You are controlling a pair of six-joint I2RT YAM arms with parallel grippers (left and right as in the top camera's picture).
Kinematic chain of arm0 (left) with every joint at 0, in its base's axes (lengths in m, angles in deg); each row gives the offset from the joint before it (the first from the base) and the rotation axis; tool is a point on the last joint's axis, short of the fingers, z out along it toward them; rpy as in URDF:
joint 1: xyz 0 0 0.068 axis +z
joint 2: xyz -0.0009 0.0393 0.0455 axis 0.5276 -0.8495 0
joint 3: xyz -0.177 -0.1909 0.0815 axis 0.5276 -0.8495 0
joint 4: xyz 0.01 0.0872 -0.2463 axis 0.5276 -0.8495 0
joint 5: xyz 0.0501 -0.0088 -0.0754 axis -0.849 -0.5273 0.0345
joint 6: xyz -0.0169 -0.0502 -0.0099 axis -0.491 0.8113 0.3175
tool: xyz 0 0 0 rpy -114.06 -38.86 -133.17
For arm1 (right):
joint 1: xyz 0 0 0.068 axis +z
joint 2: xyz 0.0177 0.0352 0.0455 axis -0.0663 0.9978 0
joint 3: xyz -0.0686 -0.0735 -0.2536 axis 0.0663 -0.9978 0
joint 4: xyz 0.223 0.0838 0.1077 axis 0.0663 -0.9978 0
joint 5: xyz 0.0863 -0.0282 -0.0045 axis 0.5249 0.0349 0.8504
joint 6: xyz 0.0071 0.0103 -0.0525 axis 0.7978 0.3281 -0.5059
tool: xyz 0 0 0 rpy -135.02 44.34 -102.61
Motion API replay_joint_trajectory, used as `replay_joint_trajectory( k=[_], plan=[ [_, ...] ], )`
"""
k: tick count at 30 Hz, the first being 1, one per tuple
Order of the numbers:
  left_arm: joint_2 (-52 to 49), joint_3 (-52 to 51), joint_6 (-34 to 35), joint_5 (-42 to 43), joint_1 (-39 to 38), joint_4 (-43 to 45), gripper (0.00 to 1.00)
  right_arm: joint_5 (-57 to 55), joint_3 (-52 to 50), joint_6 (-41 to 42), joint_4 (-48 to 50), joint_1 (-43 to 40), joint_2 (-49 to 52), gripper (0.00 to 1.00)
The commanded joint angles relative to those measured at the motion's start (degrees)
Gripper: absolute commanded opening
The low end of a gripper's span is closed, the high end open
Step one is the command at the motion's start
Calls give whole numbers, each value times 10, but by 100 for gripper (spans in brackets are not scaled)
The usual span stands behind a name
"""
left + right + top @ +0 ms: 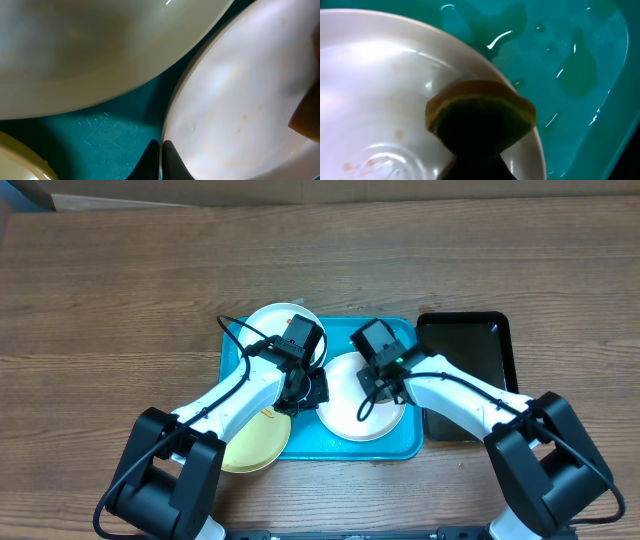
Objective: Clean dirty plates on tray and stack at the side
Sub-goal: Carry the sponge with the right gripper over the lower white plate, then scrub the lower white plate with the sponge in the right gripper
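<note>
The turquoise tray (400,442) holds a white plate (345,412) with faint orange specks. My left gripper (303,385) is shut on this plate's left rim; in the left wrist view its fingers (161,150) pinch the rim of the plate (240,85). My right gripper (376,383) is shut on a yellow-green sponge (480,117) pressed on the same plate (380,85). A second white plate (272,320) leans over the tray's back-left rim. A pale yellow plate (255,445) lies at the front left, partly off the tray.
A smaller black tray (468,360) lies right of the turquoise tray, partly under my right arm. Water pools on the turquoise tray's floor (570,65). Brown wooden table (120,290) all round.
</note>
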Motion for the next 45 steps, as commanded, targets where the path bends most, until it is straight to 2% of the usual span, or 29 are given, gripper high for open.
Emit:
replay_joint_trajectory(
  k=[1, 9, 23, 30, 38, 45],
  plan=[
    [-3, -4, -2, 5, 1, -4, 4, -9, -29, -2, 25, -21, -3, 4],
    [-3, -4, -3, 5, 1, -5, 4, 149, -46, -42, 40, -71, -3, 4],
    [-3, -4, -3, 7, 1, -4, 4, 170, -46, -56, 29, -33, -3, 4],
    [-3, -4, -3, 7, 1, -4, 4, 262, -36, -115, -28, -30, -3, 4],
    [-3, -4, -3, 7, 1, -4, 4, 383, 71, -148, -108, -39, -3, 4],
    [-3, -4, -3, 7, 1, -5, 5, 383, 183, -148, -192, -86, -3, 4]
  ],
)
